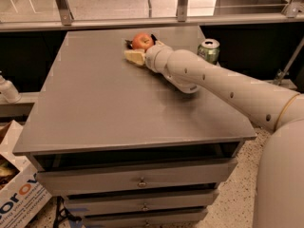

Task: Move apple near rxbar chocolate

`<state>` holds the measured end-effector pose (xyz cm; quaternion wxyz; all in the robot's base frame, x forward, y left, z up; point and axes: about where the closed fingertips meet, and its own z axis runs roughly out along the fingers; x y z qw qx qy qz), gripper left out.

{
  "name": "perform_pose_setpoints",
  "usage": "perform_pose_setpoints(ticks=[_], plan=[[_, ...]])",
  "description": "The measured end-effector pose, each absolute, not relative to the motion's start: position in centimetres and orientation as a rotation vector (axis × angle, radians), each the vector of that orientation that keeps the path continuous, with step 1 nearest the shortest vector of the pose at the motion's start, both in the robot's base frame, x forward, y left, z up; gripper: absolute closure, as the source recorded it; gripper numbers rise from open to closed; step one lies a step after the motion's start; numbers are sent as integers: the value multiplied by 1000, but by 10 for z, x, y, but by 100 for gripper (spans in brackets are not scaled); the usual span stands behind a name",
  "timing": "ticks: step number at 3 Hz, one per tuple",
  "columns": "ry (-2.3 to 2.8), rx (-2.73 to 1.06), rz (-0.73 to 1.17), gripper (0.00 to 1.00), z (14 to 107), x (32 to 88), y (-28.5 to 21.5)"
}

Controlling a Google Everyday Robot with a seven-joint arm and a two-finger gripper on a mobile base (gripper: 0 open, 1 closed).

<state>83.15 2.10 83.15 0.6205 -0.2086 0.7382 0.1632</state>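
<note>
The red-orange apple point(142, 41) sits on the grey table top point(104, 99) near its far edge. A dark flat wrapper, the rxbar chocolate point(128, 44), peeks out right behind and beside the apple, mostly hidden by it. My gripper point(137, 55) is at the apple, its cream-coloured end lying just in front of and under the fruit. The white arm point(213, 82) reaches in from the right, across the table.
A green soda can point(209, 50) stands at the table's far right edge, just behind the arm. The table has drawers point(140, 180) below. A metal railing point(180, 4) runs behind it. A cardboard box point(16, 198) sits on the floor at the left.
</note>
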Motion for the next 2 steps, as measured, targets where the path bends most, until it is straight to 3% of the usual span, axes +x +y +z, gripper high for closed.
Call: perform_pose_setpoints(ticks=[2], plan=[[1679, -492, 406, 0, 852, 803, 16]])
